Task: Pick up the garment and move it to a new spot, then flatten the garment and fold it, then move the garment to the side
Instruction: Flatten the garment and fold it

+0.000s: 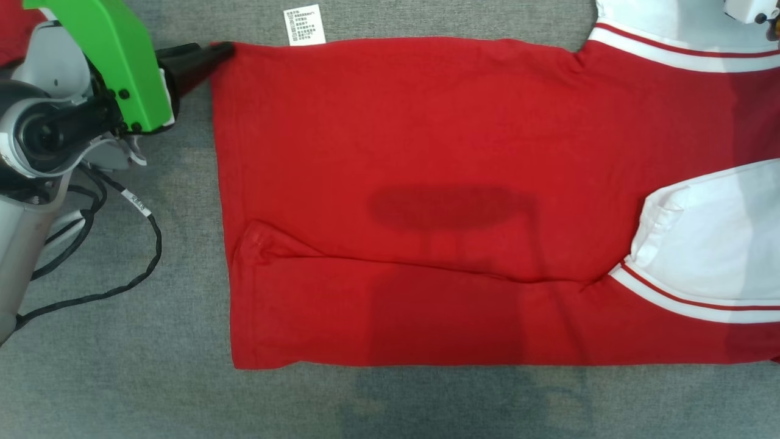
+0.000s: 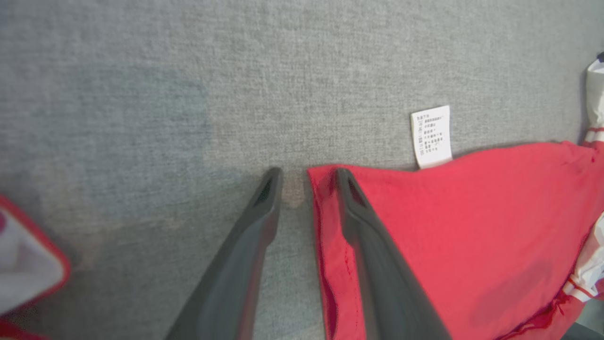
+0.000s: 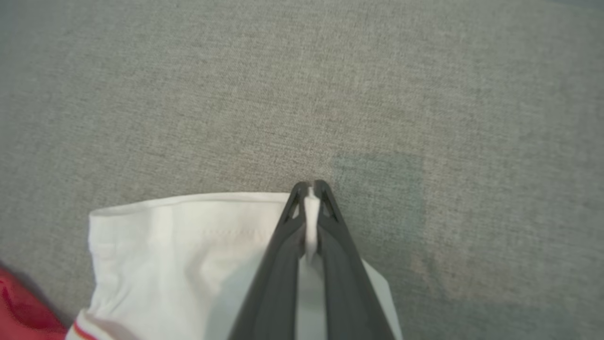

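The bench (image 1: 122, 390), covered in grey woven cloth, carries the garment (image 1: 426, 122), a red top with white sleeves. It is spread flat across the middle of the head view, with its hem toward the robot's left. Its nearest edge runs straight along the bench. Just beyond that edge a long crease crosses the red cloth and ends in a small pucker by the hem. On the right, the near sleeve (image 1: 707, 238) is folded in over the red body, its white cloth bordered by a red and white stripe. An oval shadow lies on the middle of the garment.

Left of the hem, a black cable (image 1: 122, 256) loops over the bench beside the left arm, which wears a green housing (image 1: 116, 55). Farther off, the left claw (image 1: 225, 49) sits at the far hem corner. The left wrist view shows it released, with its fingers apart. One finger (image 2: 373, 245) lies on top of the red corner and the other rests on bare grey beside it, with the hem's edge between them. A white care label (image 1: 304, 25) sticks out past the far edge onto the bench, near that corner.

At the far right, the far sleeve (image 1: 658, 24) lies on the bench. The right claw (image 3: 310, 186) is clenched on its white cuff, with a thin fold of cloth pinched between the fingertips.
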Tool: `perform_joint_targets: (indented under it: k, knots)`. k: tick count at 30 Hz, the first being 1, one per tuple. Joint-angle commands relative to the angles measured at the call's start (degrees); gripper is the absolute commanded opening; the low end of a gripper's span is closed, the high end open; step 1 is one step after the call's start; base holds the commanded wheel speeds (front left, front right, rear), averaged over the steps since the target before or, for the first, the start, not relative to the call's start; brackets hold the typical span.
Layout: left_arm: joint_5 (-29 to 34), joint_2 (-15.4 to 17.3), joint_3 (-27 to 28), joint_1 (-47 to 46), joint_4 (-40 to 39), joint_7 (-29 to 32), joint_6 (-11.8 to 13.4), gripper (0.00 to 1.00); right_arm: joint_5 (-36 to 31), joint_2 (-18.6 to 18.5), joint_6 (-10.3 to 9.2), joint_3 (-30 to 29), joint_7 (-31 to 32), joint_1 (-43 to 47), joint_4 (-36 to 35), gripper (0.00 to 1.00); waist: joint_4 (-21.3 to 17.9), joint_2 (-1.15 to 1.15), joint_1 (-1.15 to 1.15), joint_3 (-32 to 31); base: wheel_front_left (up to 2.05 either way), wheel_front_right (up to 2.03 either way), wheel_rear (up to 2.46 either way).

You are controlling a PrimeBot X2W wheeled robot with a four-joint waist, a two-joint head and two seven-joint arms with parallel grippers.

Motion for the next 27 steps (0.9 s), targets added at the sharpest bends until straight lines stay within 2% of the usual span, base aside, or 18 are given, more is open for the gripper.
perform_joint_targets:
  k: [1,7,9,10,11,17,22,27]
  knots:
    - [-0.41,-0.85,-0.68,1.89,0.82,0.19,-0.56,0.0,0.83,0.43,0.02,0.46,-0.52,0.94,-0.21,0.0,-0.48,0.0,0.0,-0.15,0.0,0.0,0.0]
    - [-1.44,-1.26,1.07,3.29,1.18,-3.0,-2.0,0.0,4.98,-0.43,0.02,-0.6,-4.05,2.15,-3.1,0.0,-0.97,0.0,0.0,-2.4,0.0,0.0,0.0]
    - [-1.65,-1.32,1.97,4.61,1.01,-5.11,-2.85,0.0,7.15,-1.92,0.02,-1.0,-5.51,4.09,-5.63,0.0,-0.94,0.0,0.0,-3.89,0.0,0.0,0.0]
    - [-0.91,-0.67,1.9,6.91,0.26,-7.12,-4.14,0.0,9.14,-3.46,0.02,-1.17,-6.74,6.69,-8.77,0.0,-1.18,0.0,0.0,-5.59,0.0,0.0,0.0]
    - [-0.91,-0.67,1.9,6.91,0.26,-7.12,-4.14,0.0,9.14,-3.46,0.02,-1.17,-6.74,6.69,-8.77,0.0,-1.18,0.0,0.0,-5.59,0.0,0.0,0.0]
    - [0.77,0.46,1.3,15.3,-4.57,-13.23,-6.65,0.0,14.41,-8.72,0.02,-4.32,-10.15,17.53,-18.21,0.0,-1.68,0.0,0.0,-11.0,0.0,0.0,0.0]
    - [2.28,2.55,2.28,23.02,-9.69,-18.7,-5.73,0.0,16.89,-11.1,0.02,-9.33,-12.84,29.13,-25.4,0.0,-1.81,0.0,0.0,-14.96,0.0,0.0,0.0]
    - [3.48,3.57,3.25,29.81,-13.06,-24.46,-4.33,0.0,17.72,-10.3,0.02,-13.21,-15.49,41.22,-32.62,0.0,-1.87,0.0,0.0,-17.35,0.0,0.0,0.0]
